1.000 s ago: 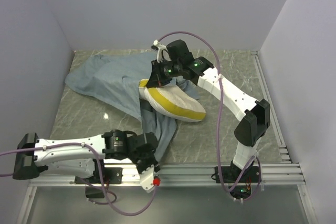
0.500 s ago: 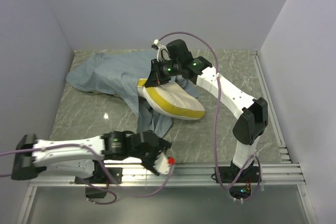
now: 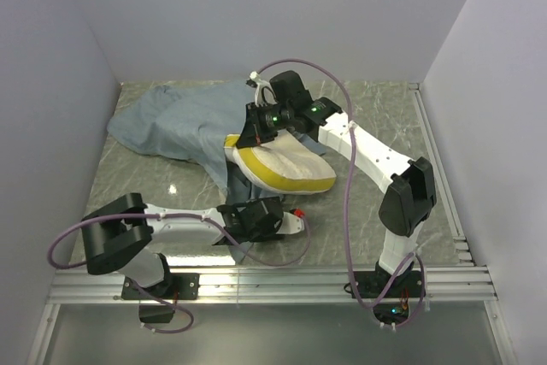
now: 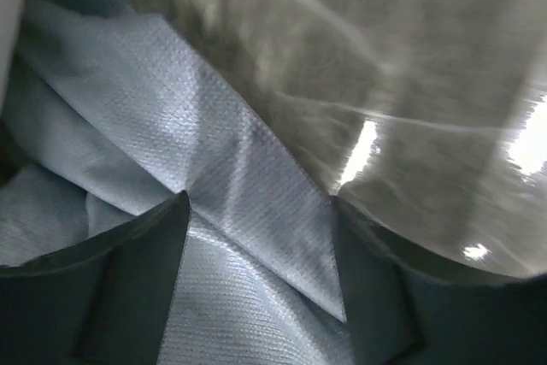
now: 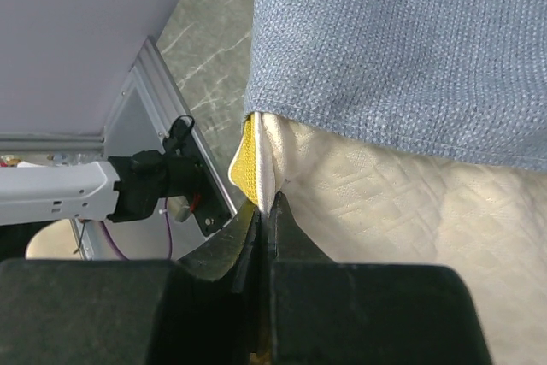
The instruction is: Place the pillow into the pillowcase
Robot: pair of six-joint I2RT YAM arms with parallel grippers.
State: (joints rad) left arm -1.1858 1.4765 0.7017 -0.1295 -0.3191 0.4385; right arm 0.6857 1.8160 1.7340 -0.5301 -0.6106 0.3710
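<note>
Two arms in view, both at the cloth.

Right gripper (image 3: 249, 135): jaws fully closed, pinching the rim of the pillow (image 3: 289, 165) at its far-left end. In the right wrist view the right gripper (image 5: 264, 211) bites on the pale seam just beside the yellow side edge, right below the hem of the pillowcase (image 5: 385, 40). Quilted cream face of the pillow (image 5: 402, 211) shows beneath the hem.

Left gripper (image 3: 292, 220): low over the desk (image 3: 145, 185), near the front edge, just in front of the pillow. Jaws stand wide apart. In the left wrist view a flat strip of the pillowcase (image 4: 214, 151) lies between the fingers (image 4: 128, 297), not clamped; marbled desk (image 4: 385, 66) shows beyond it. The left gripper (image 4: 259, 203) holds nothing.

Pillow: middle of the desk, tilted, the yellow side edge facing the near side. Its far-left end is tucked under the blue-grey fabric; most of the slab is bare.

Pillowcase (image 3: 175, 117): blue-grey face up, spread limp toward the far-left corner. A narrow tail runs forward past the pillow to the left gripper.
</note>
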